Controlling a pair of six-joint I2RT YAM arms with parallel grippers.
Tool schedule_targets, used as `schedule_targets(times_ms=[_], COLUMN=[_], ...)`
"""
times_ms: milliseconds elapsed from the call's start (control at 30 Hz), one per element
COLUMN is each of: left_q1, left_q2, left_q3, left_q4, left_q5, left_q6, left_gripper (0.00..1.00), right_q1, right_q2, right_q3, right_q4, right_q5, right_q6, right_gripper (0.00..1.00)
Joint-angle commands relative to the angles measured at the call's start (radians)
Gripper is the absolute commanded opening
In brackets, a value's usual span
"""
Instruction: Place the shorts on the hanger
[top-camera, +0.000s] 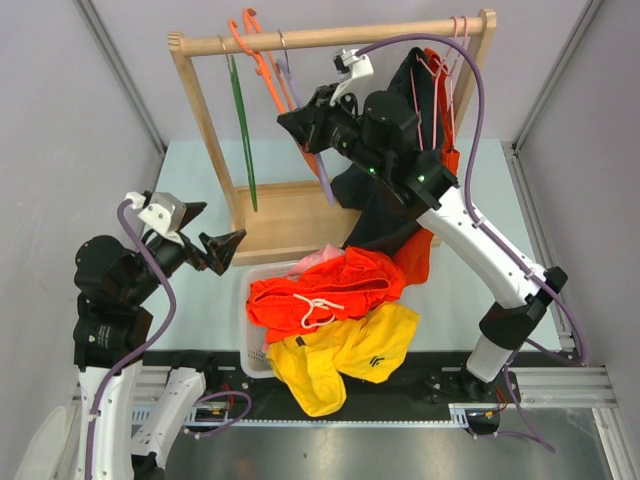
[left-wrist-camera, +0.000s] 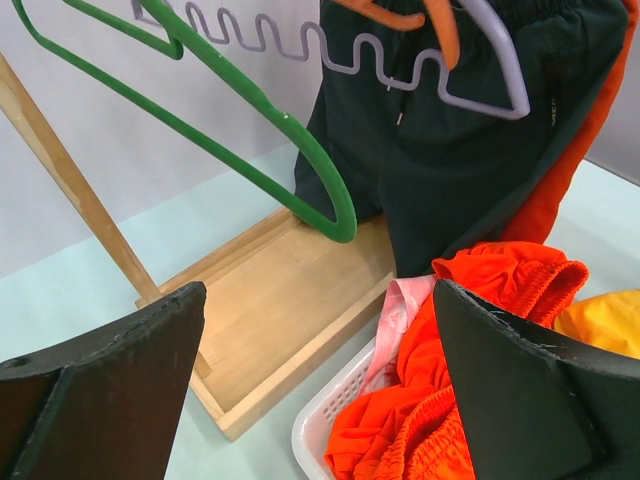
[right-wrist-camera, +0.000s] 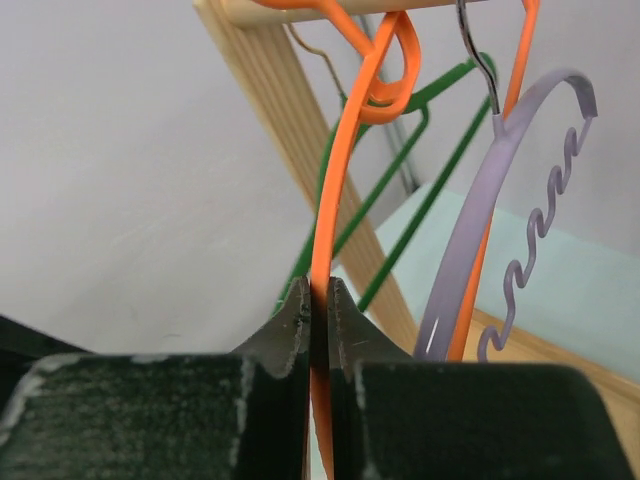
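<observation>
The hanger (right-wrist-camera: 325, 220) is pinched in the right hand (right-wrist-camera: 318, 300); left hand (left-wrist-camera: 318, 290) gapes wide.

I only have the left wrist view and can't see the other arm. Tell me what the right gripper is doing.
Observer: The right gripper is shut on the hanger, pinching its thin orange arm.
Operator: Say whether it's off the rack yet.
Observer: No. In the top view its hook sits over the wooden rail.
Operator: Find me the drawstring on the shorts.
Observer: The white drawstring faces up at the waistband of the shorts, which lie on the white basket.
</observation>
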Motion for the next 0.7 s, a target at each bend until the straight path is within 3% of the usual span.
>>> schedule_targets(times_ms=[0, 333, 667], left_q1=[0.008, 0.008, 0.008], left_q2=[0.013, 0.033, 0.058], left_q3=[0.036, 0.048, 0.04], left_q4=[0.023, 0.007, -0.002], left_q5=[0.028, 0.039, 0.07], left_q6=[0.001, 0.01, 0.073], left_gripper=[1.0, 1.0, 1.0], right_q1=[-0.023, -0.055, -0.064], right_q2=[-0.078, -0.141, -0.345], right_q3=[-0.046, -0.095, -0.364], right_q4=[0.178, 0.156, 0.13], right_q5=[-0.13, -0.212, -0.278], right_q6=[0.1, 0.215, 0.272], right_gripper=[0.0, 0.0, 0.0])
